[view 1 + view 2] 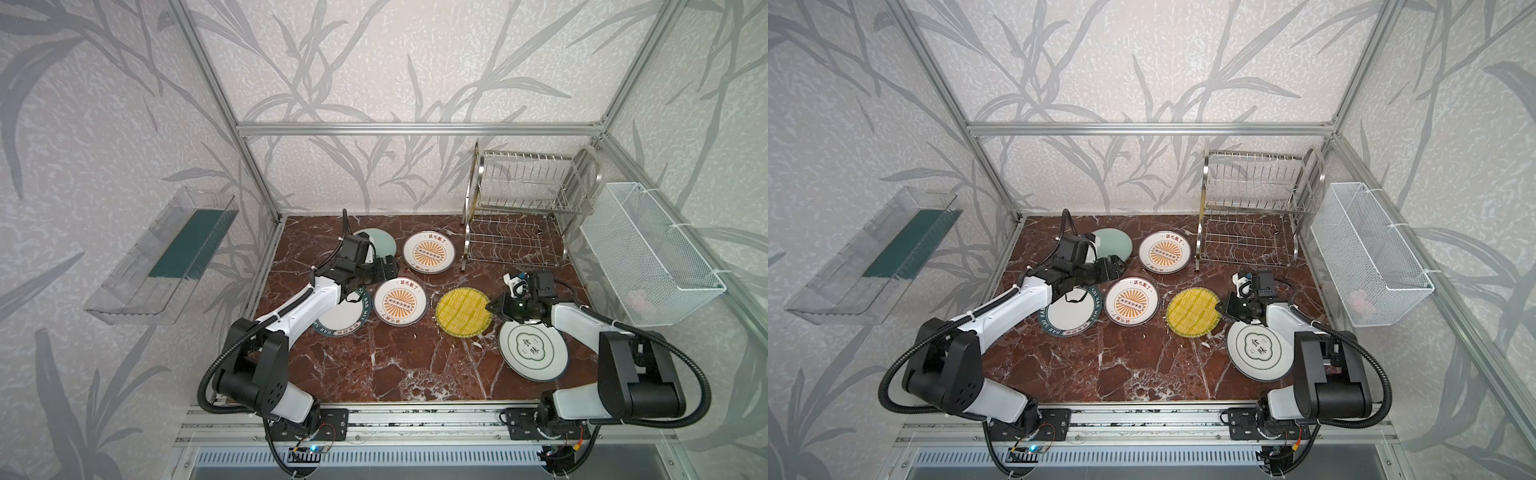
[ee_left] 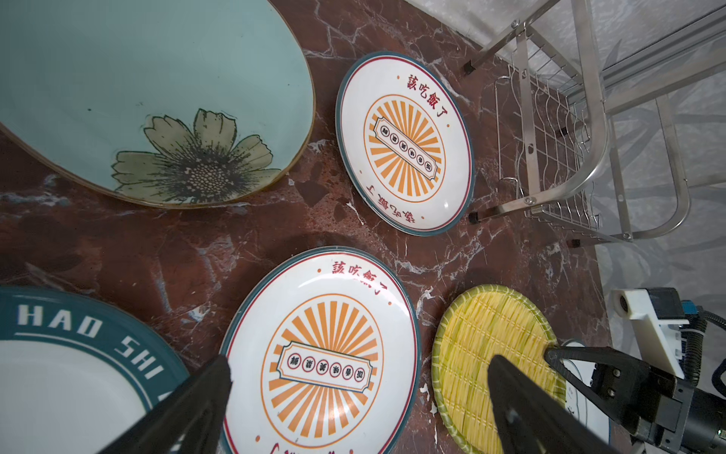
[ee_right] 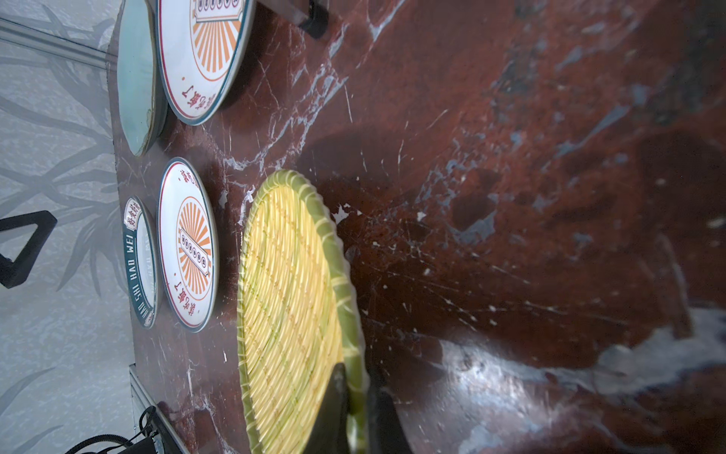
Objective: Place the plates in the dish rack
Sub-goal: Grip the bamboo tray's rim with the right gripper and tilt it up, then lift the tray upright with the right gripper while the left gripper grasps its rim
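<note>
Hanging on the left wall was a clear plastic tray [image 1: 166,253] with a dark green strip inside. Over the red-brown marble table [image 1: 395,365] the left pincer [image 2: 359,367] hovered with its fingers spread wide and nothing between them. It was above the gap between the pale green round plate with a flower [image 1: 384,245] behind it and the nearer white plate with an orange sunburst [image 1: 400,302] in front.

The white plate with a dark teal lettered rim [image 1: 347,318] lay partly covered by that arm. A second white sunburst plate [image 1: 429,252] lay farther back, near the rack's feet.

Right of the nearer sunburst plate lay the yellow ribbed round plate with a green rim [image 1: 463,312]. The right pincer [image 1: 489,308] was pressed together on its right edge, one finger on the ribbed face and the other on the outer side of the rim.

Just beside that pincer, toward the front, lay the white plate with a green cloud emblem [image 1: 533,351], partly under the right arm. The two-tier shiny steel wire dish rack [image 1: 528,208] stood at the table's back right, well apart from the pinched plate. A white mesh basket [image 1: 648,257] hung on the right wall.
</note>
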You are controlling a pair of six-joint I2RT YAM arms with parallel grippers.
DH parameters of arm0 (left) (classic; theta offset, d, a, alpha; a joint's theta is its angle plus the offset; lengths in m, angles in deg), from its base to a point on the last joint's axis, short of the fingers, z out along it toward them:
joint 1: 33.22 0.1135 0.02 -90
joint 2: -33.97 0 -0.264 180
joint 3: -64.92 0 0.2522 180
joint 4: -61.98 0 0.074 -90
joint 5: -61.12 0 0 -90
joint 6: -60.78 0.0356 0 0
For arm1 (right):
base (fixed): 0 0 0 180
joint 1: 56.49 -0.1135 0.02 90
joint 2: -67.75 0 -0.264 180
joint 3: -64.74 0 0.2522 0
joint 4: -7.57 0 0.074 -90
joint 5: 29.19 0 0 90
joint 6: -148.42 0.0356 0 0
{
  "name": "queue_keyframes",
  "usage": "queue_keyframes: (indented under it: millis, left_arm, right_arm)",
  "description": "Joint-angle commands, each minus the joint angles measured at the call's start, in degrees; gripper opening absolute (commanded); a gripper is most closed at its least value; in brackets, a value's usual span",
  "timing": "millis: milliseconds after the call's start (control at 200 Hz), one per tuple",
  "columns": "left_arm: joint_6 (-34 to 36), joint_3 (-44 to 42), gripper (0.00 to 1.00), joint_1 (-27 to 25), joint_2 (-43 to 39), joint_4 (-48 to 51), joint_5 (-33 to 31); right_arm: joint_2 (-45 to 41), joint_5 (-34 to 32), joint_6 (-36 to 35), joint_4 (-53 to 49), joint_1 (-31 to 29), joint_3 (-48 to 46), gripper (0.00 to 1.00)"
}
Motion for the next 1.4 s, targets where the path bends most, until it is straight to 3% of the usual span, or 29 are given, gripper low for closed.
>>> queue_keyframes:
  millis: [0, 630, 1165, 1395]
  left_arm:
    - [-1.5, 1.9, 0.99, -0.6, 0.9, -1.8, 2.6]
    - [-5.9, 3.3, 0.90, -6.9, 6.6, -9.6, 8.6]
    - [-11.1, 4.6, 0.77, -11.2, 11.1, -19.4, 15.6]
    - [-12.1, 4.4, 0.76, -11.7, 12.5, -23.9, 19.4]
  right_arm:
    - [-2.2, -1.3, -0.9, -2.1, 0.6, 0.9, 0.00]
    - [-10.5, 1.5, 3.6, 0.8, 2.2, 1.9, 0.00]
    - [-10.0, 13.4, 13.7, 20.9, 2.3, -0.1, 0.00]
    - [-8.5, 18.4, 19.5, 30.7, 2.3, -1.5, 0.00]
